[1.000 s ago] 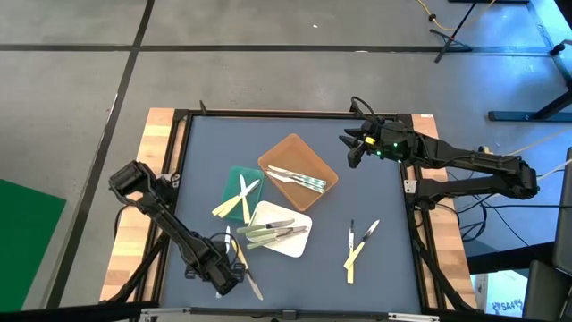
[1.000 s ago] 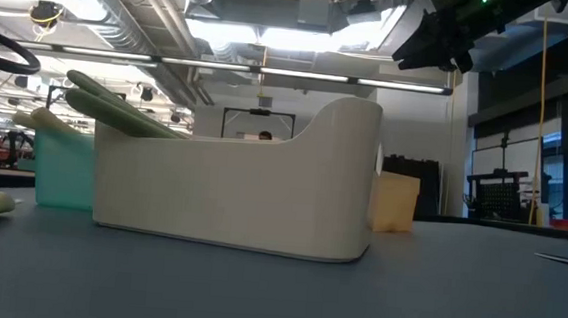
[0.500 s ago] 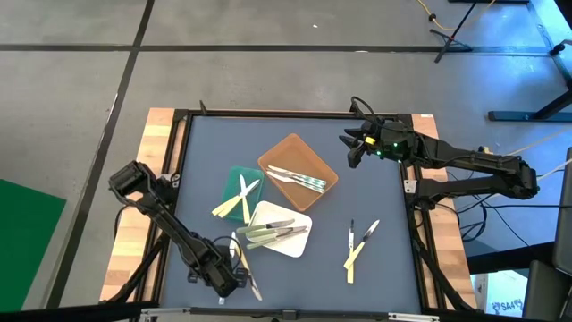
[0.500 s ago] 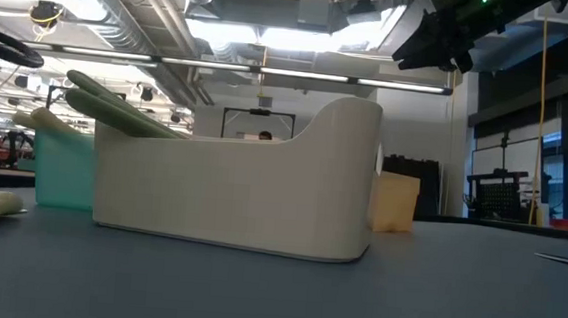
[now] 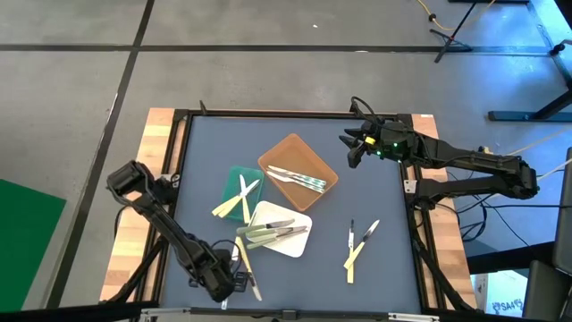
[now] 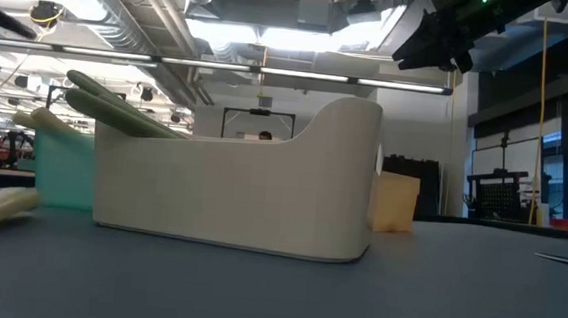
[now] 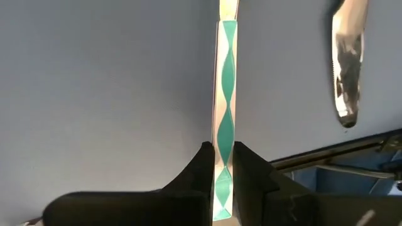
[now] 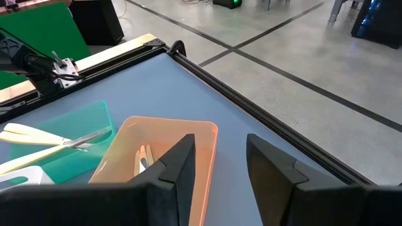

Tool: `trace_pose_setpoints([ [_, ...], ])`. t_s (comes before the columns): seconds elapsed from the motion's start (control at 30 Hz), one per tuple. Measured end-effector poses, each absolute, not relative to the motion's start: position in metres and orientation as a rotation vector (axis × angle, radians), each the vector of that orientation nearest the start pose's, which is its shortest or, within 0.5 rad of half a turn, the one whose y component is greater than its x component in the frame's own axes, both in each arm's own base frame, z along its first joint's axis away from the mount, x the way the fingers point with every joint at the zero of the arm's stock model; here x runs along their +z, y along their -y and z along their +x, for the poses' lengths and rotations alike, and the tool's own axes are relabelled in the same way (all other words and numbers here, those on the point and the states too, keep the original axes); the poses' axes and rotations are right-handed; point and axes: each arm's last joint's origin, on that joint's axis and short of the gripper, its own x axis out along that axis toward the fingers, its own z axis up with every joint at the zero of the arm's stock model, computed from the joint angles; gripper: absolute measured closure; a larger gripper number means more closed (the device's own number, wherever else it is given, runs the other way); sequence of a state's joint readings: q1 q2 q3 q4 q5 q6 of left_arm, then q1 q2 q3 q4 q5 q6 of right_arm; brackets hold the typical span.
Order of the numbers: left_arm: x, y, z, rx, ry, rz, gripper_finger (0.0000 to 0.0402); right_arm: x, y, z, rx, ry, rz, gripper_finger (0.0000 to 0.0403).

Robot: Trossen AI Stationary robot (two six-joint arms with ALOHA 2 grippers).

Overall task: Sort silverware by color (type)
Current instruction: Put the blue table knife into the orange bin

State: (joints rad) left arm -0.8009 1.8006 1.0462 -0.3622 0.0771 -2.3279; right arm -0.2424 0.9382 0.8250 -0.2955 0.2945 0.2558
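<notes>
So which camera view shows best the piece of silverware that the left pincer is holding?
The left wrist view: the left pincer is closed on a utensil handle with a green-and-white twisted pattern. The high view shows only a thin pale stick at the pincer. The low view shows perhaps a pale tip at its edge; the right wrist view shows nothing of it.

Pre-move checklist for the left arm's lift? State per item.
1. Left hand shut on the green-and-white-handled piece: ok.
2. Grip sits near the handle's end: ok.
3. Neighbouring knife apart from the held piece: ok.
4. Held piece off the mat: cannot tell.
5. Brown tray with green-and-white pieces has room: ok.
6. Right hand open, parked beyond the brown tray, clear of the path: ok.
</notes>
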Motion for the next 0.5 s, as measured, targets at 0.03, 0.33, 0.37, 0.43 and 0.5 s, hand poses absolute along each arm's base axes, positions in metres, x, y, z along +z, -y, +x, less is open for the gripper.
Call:
trace_pose_setpoints([
  [0.03,0.151,0.247,0.236,0.762,-1.28,-1.541,0.0373,0.31,0.057,0.194,-0.58,-0.344,0.236,0.0274],
  [0.33,0.174,0.242,0.23,0.721,-1.242,-1.558,0.0373,0.31,0.057,0.194,-0.579,-0.346,0.235,0.0274],
  [0.37,0.177,0.241,0.229,0.712,-1.239,-1.562,0.0373,0.31,0.057,0.194,-0.579,-0.346,0.235,0.0274],
  [0.43,0.182,0.24,0.227,0.702,-1.232,-1.564,0.0374,0.31,0.057,0.194,-0.579,-0.346,0.235,0.0274],
  [0.5,0.187,0.238,0.225,0.7,-1.208,-1.565,0.0374,0.31,0.057,0.194,-0.579,-0.346,0.235,0.0274],
])
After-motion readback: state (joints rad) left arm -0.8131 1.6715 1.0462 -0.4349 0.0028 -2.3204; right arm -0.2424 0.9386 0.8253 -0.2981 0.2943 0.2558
